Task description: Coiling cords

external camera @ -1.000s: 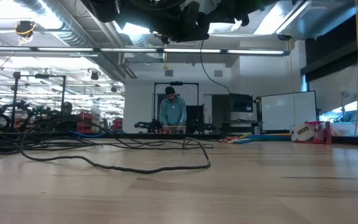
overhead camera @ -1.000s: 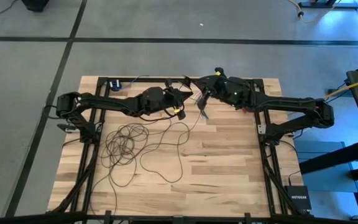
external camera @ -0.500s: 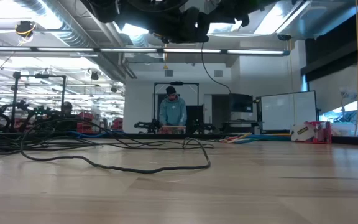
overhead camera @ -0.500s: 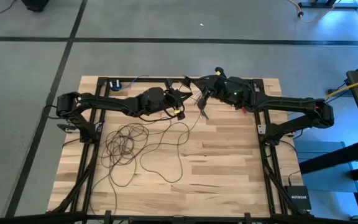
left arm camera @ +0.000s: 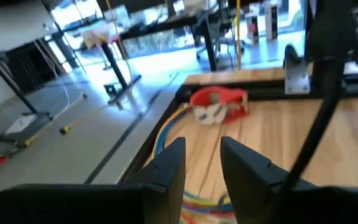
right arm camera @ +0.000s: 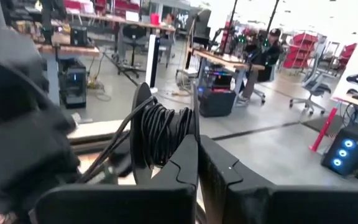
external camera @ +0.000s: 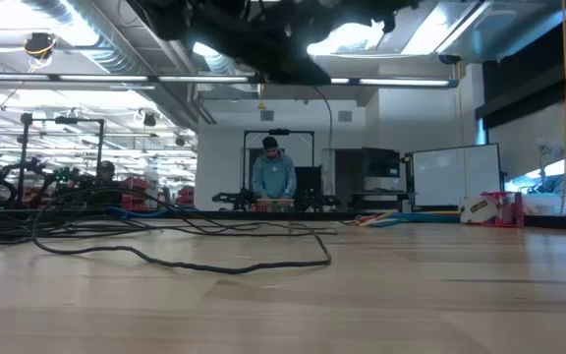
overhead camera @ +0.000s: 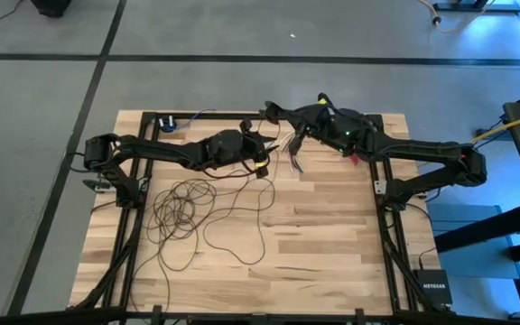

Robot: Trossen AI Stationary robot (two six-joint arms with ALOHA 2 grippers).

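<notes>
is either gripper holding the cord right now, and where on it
The right gripper is shut on the cord's wound coil. The left gripper is open and holds nothing.

the cords (overhead camera: 192, 212) are spread in loops on the left half of the table (overhead camera: 332, 235), below the left arm; both arms meet near the far edge.

From my remote station I count two dark arms over one wooden table (overhead camera: 332, 235), a left gripper (overhead camera: 262, 152) and a right gripper (overhead camera: 289, 129), each with two fingers. One long dark cord (overhead camera: 188, 212) sprawls in many loops, too tangled to count. One bundle of multicoloured wires (left arm camera: 197, 202) lies at the table's edge, beside one red object (left arm camera: 219, 102). One person (external camera: 273, 177) stands beyond the table.
</notes>
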